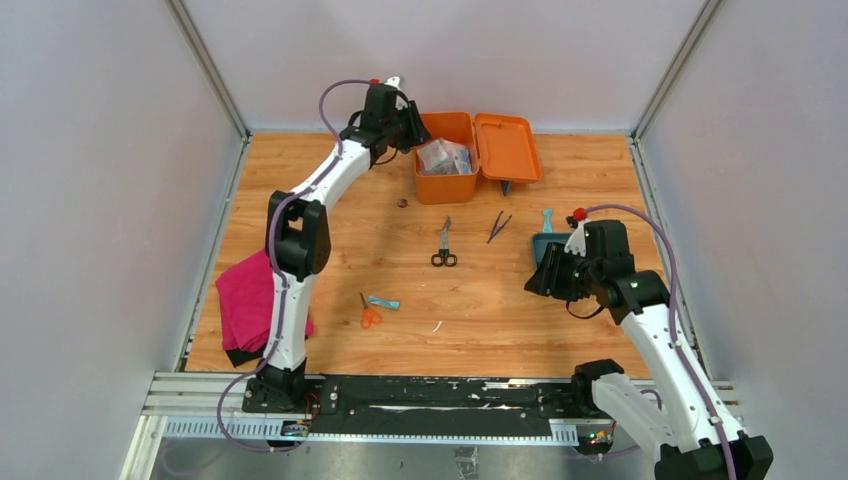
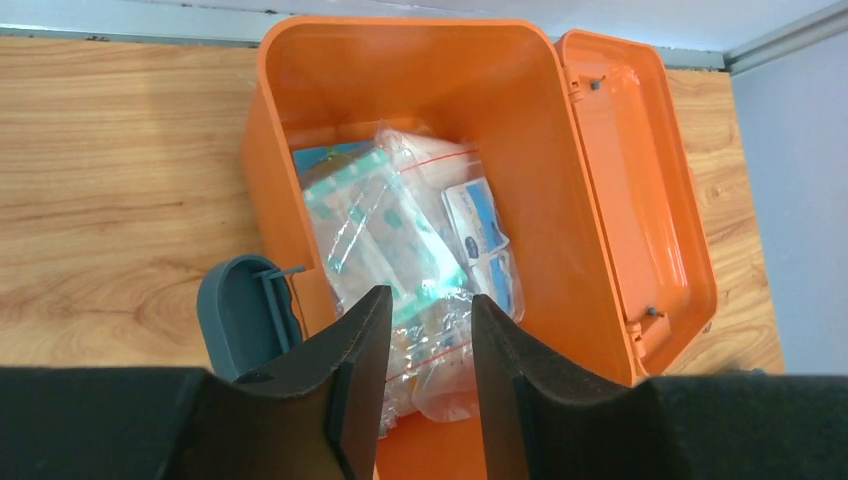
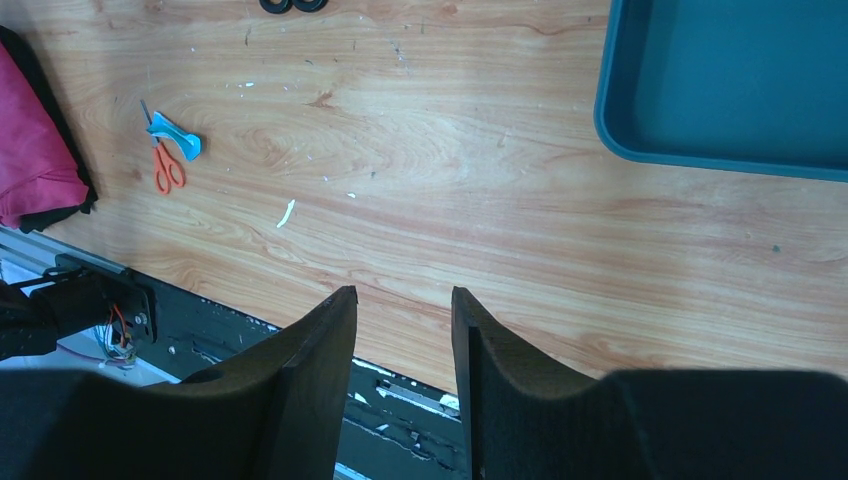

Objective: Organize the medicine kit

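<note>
- Medicine kit (image 1: pixel 445 172) sits open at the far middle of the wooden table (image 1: pixel 351 217), its hinged orange lid (image 1: pixel 507 147) laid flat to the right.
- Clear plastic packets (image 2: pixel 400 240) of supplies fill the kit's body; a grey-blue latch (image 2: pixel 240 315) hangs on its left wall.
- Left gripper (image 2: pixel 430 300) hovers over the kit, jaws parted above the packets and clamping nothing.
- Right gripper (image 3: pixel 400 295) hangs over bare wood near the table's front right, jaws apart and empty, just beside a teal tray (image 3: pixel 720 80).
- Black-handled scissors (image 1: pixel 444 250) and tweezers (image 1: pixel 498 227) lie mid-table, apart from each other, in front of the kit.
- Orange scissors (image 1: pixel 369 313) lie nearer the front, touching a small blue packet (image 1: pixel 383 302).
- Pink cloth (image 1: pixel 245 300) lies at the left edge.
</note>
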You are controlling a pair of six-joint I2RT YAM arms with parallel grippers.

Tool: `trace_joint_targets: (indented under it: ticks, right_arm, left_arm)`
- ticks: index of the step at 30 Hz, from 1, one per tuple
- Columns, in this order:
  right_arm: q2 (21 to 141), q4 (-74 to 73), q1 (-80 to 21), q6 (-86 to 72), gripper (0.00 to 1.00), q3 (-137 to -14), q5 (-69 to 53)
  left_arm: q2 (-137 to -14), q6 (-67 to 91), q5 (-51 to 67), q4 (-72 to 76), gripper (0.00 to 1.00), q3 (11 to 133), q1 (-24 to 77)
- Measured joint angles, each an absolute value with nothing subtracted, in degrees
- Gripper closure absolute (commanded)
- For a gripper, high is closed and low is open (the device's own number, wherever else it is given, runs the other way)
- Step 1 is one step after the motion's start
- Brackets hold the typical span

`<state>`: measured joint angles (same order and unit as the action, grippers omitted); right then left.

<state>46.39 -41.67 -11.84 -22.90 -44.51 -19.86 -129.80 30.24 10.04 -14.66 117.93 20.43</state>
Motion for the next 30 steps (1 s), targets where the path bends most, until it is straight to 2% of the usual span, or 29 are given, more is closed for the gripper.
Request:
trace_joint_targets:
  ticks: [5,10,16,20,26,30]
  right_arm:
    - [45.98,-42.11,-11.84,-22.9,0.55,-44.51,-19.46]
    - [45.17,-42.87,-11.84,-22.92,0.55,-45.19,-18.98]
    - [43.77,-43.88,-11.84,-22.96,0.55,-46.39,-17.67]
    - [42.92,-44.34,-11.84,-23.0,0.54,-47.13,-16.84]
    - [42.46,-44.69,-11.84,-23.14,0.52,-47.31,-16.19]
    - [42.35,-44.86,-11.84,-23.05,0.47,-47.4,-15.77]
  left_arm:
    - [-126.89,28.56,8.93,-17.41,0.57,117.62,20.43]
    - [-116.77,26.68,7.46,-19.31,0.57,112.95,20.43]
    - [-97.25,24.99,3.62,-19.35,0.55,97.93,20.45]
    - [-85.84,24.97,1.08,-19.29,0.53,83.79,20.45]
    - [-74.7,25.76,-1.52,-21.17,0.52,65.41,20.45]
    - [-67.85,26.61,-2.26,-23.64,0.51,57.98,20.45]
